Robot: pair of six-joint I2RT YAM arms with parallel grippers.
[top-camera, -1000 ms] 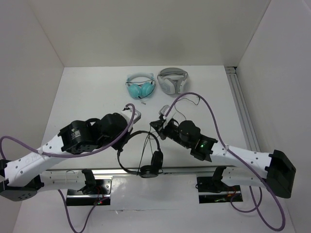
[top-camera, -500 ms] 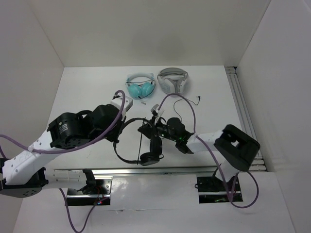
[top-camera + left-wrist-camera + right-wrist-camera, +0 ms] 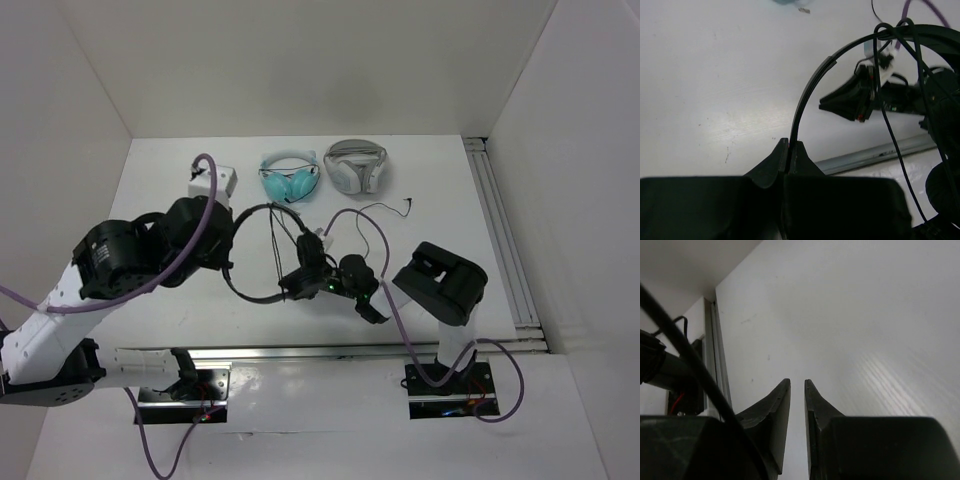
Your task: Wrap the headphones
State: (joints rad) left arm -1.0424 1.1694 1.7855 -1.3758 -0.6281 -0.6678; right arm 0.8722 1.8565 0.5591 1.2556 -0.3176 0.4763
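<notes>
1. The black on-ear headphones with a thin headband [image 3: 262, 205] are held up above the middle of the white table [image 3: 150, 190], between the two arms. Their band curves in an open arc between the left arm's wrist and the right arm's fingers.
2. The left gripper [image 3: 226, 265] pinches the headband. In its wrist view the two black fingers [image 3: 772, 160] are pressed together on the thin band [image 3: 805, 95], which rises from between them and bends to the right.
3. The long thin black cable [image 3: 275, 245] crosses the inside of the arc. In the left wrist view it loops over the top of the band and hangs down in strands [image 3: 890, 135] beside a round ear pad [image 3: 942, 185].
4. The cable's loose end trails right across the table to a small plug [image 3: 410, 204], which lies well apart from both arms.
5. The right gripper [image 3: 293, 284] reaches in from the right to the low end of the arc. Its wrist view shows the jaws [image 3: 797, 385] standing slightly apart, with only bare table showing in the narrow gap.
6. Teal headphones [image 3: 288, 178] and bulkier white-and-grey headphones [image 3: 355, 165] lie side by side at the back of the table.
</notes>
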